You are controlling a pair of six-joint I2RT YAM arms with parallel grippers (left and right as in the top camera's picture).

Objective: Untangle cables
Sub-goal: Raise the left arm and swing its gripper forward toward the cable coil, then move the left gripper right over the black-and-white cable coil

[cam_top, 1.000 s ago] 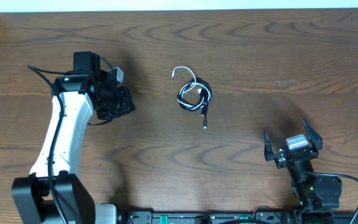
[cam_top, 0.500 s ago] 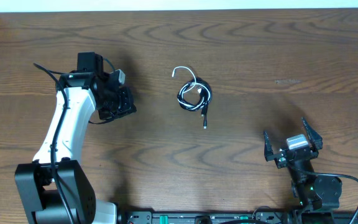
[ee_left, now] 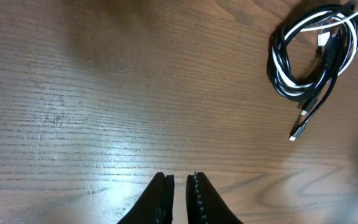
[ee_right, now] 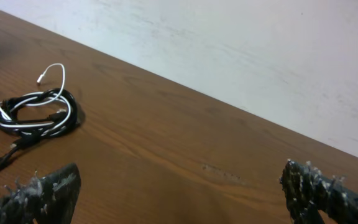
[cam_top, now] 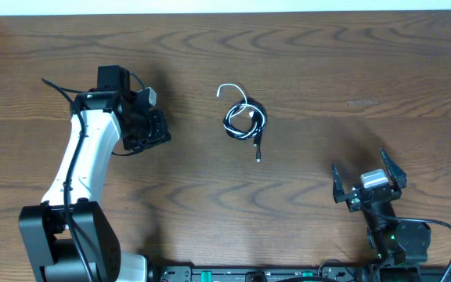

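The black cable (cam_top: 245, 120) and the white cable (cam_top: 229, 88) lie coiled together at the table's middle. The white end curls up to the rear, and the black plug end (cam_top: 258, 153) trails toward the front. My left gripper (cam_top: 161, 129) hangs left of the coil, apart from it, with jaws almost together and empty. In the left wrist view the coil (ee_left: 316, 53) is at the upper right, well beyond the gripper (ee_left: 180, 179). My right gripper (cam_top: 358, 161) is wide open and empty at the front right. The right wrist view shows the coil (ee_right: 36, 115) far left of the gripper (ee_right: 179, 186).
The brown wooden table (cam_top: 351, 70) runs to a pale wall at the rear. The left arm's own thick black wire (cam_top: 57, 90) loops beside its white link. The right arm's base (cam_top: 398, 239) sits at the front edge.
The left arm shifted slightly to the right about a second ago and is still moving very slowly as its jaws open. The cables and the right arm have not moved.
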